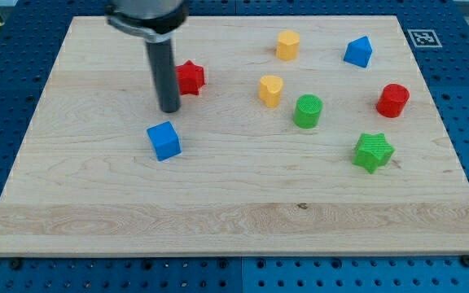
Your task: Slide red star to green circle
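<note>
Red star [190, 77], flat, partly rod-hidden

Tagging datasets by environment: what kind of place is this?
Most likely a robotics lab bench. A wooden board lies on a blue perforated table, a fiducial marker sits at the board's corner, and my tip stands beside the red star among small coloured blocks.

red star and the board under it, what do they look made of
Red star: likely 3D-printed plastic, matte, faintly ridged surface. Board: light wood, visible grain streaks, smooth unglossed finish. My tip stands at the star's left edge.
</note>
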`<state>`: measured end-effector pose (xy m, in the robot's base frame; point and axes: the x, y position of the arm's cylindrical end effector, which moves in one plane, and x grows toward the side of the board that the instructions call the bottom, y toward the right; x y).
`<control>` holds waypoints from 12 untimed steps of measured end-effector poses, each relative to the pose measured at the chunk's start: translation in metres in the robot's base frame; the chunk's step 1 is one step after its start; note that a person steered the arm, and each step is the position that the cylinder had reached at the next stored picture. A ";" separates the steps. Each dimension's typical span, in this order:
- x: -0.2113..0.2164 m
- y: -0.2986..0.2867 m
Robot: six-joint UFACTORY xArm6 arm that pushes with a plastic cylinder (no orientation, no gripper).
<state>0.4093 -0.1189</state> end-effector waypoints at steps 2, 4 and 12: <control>-0.076 -0.083; -0.115 -0.054; 0.004 -0.017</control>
<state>0.4135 -0.1359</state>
